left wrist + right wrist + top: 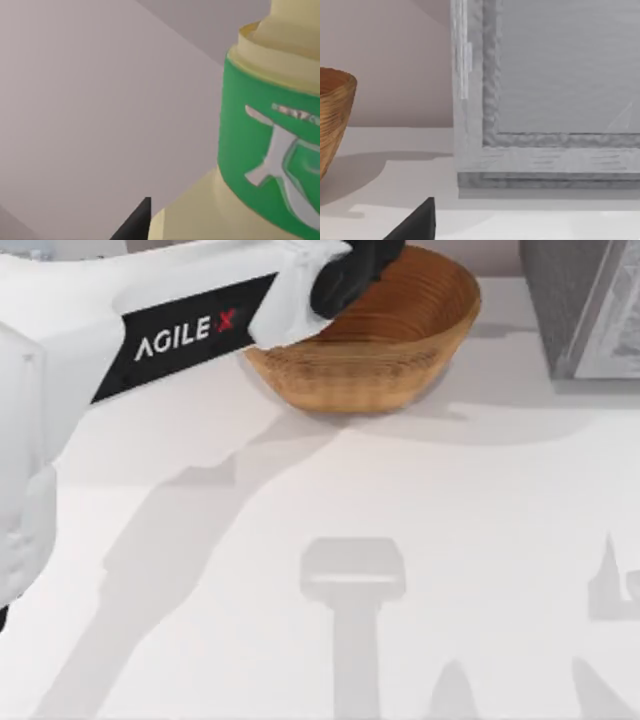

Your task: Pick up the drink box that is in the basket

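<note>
Over the basket (400, 350), the left gripper (355, 275) holds the drink box (270, 165), lifted clear. Next: carry it away.

The left arm (150, 330) covers the basket's (400, 360) near-left rim and interior. The left tool's fingers are hidden there. The drink box (270, 150) is cut off by the left wrist view's edge, as is the grey frame (545, 150) in the right wrist view.

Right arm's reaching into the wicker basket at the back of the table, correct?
Not the right arm: the top view shows the left arm stretching from the table's left, its tool over the wicker basket at the back of the table.
</note>
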You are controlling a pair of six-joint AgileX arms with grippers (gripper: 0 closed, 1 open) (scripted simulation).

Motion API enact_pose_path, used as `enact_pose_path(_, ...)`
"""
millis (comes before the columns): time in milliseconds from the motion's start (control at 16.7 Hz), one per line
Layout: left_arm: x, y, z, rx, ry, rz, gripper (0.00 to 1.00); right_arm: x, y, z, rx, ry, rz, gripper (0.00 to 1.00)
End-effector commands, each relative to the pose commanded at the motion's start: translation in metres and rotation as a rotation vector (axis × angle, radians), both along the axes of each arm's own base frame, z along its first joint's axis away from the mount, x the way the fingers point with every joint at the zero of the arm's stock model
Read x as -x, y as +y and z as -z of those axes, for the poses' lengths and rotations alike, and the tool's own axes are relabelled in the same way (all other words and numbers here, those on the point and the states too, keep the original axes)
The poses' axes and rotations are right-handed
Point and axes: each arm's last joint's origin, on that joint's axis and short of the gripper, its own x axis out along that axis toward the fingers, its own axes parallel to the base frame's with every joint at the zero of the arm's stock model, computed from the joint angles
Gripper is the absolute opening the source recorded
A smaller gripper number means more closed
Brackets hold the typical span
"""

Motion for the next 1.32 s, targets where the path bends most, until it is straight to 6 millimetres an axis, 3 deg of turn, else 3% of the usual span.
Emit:
enact_pose_path(180, 0.011, 0.029, -0.015, -0.016, 0.021, 0.003, 0.00, 0.000, 0.000, 0.000, 0.000, 0.000, 0.000, 1.00)
enact_pose_path(360, 0.037, 0.079, -0.046, -0.008, 0.016, 0.001, 0.00, 0.000, 0.000, 0.000, 0.000, 0.000, 0.000, 1.00)
enact_pose_path(540, 0.085, 0.141, -0.075, 0.010, -0.008, -0.004, 0.00, 0.000, 0.000, 0.000, 0.000, 0.000, 0.000, 1.00)
enact_pose_path(720, 0.148, 0.201, -0.082, 0.020, -0.031, -0.009, 0.00, 0.000, 0.000, 0.000, 0.000, 0.000, 0.000, 1.00)
enact_pose_path(900, 0.215, 0.248, -0.059, 0.021, -0.049, -0.013, 0.00, 0.000, 0.000, 0.000, 0.000, 0.000, 0.000, 1.00)
enact_pose_path(1080, 0.270, 0.276, -0.012, 0.018, -0.057, -0.018, 0.00, 0.000, 0.000, 0.000, 0.000, 0.000, 0.000, 1.00)
enact_pose_path(1320, 0.309, 0.292, 0.062, 0.009, -0.046, -0.022, 0.00, 0.000, 0.000, 0.000, 0.000, 0.000, 0.000, 1.00)
